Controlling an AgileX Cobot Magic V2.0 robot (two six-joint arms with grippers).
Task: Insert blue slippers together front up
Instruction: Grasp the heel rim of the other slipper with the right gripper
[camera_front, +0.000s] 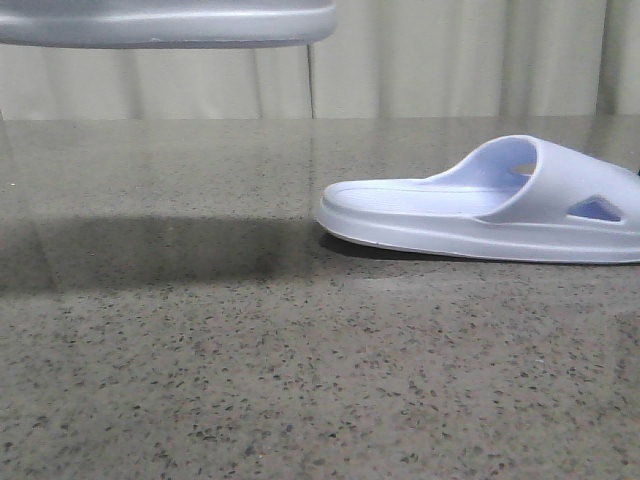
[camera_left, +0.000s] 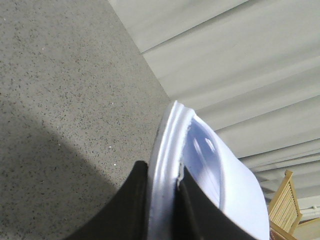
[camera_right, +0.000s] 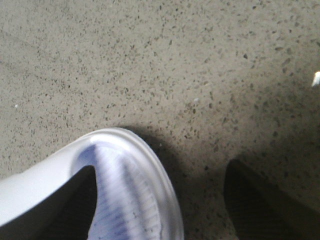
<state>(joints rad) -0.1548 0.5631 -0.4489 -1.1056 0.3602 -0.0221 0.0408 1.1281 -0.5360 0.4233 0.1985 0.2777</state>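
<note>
Item 1. Raised slipper (camera_left: 210, 175): pale blue foam slide, clamped by the left hand (camera_left: 162, 202). The two dark fingers (camera_left: 127, 205) pinch its thick sole edge, one finger on the outer side, the other inside on the footbed. In the front view this slipper (camera_front: 165, 22) shows only as a pale underside high above the desk (camera_front: 200, 330), casting a broad shadow below. Judged reason for the hold: an edge grip leaves the strap opening free for mating with the partner.

Item 2. Resting slipper (camera_front: 480, 205): flat on the desk, sole down, strap with triangular cutout toward the front view's right edge. In the right wrist view its rounded end (camera_right: 125, 185) lies directly under the right hand (camera_right: 165, 200), with one finger (camera_right: 70, 205) over the ribbed footbed and the other finger (camera_right: 265, 200) well apart over bare desk. That hand stands wide open and grips nothing. Judged reason: it is placed to steady or take this slipper by one end.

Item 3. Containers: none in view; nothing is held inside anything. The two slippers are well apart, not yet joined.

Item 4. Backdrop: pale curtain (camera_front: 450, 60) behind the desk.
</note>
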